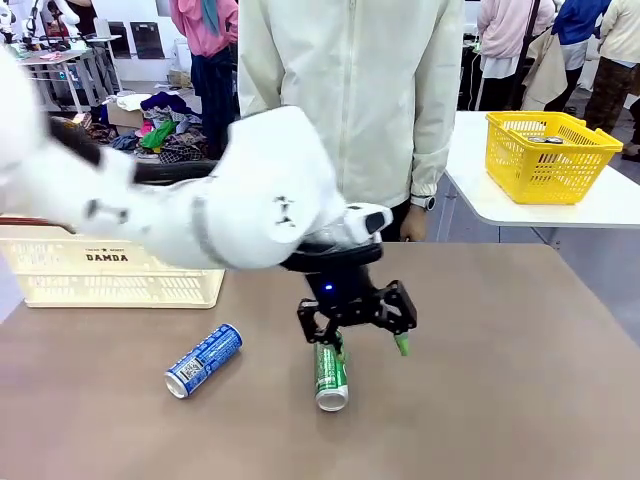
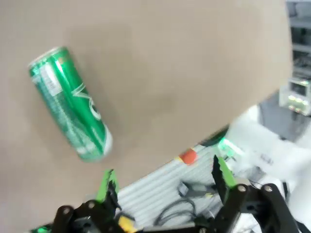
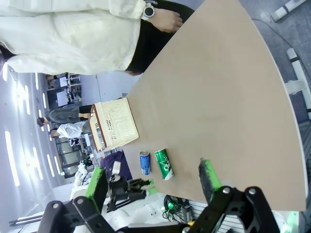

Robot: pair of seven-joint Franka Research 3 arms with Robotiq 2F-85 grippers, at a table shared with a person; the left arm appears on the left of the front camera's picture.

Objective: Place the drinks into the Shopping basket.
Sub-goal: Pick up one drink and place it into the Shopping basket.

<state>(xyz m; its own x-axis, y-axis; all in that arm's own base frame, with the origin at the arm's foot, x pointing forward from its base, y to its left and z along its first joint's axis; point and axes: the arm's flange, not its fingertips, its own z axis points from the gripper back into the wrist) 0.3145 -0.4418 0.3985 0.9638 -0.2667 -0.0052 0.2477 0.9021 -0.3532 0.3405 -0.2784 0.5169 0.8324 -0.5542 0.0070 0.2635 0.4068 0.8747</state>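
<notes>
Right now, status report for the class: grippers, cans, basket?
Left gripper open by green can; right gripper open, empty. Blue can lying too. Both outside Shopping basket.

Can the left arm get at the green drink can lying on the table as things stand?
Probably yes. The left gripper hangs open close by the slim green silver-topped drink can, nothing between them; the blue drink can lies well aside.
</notes>
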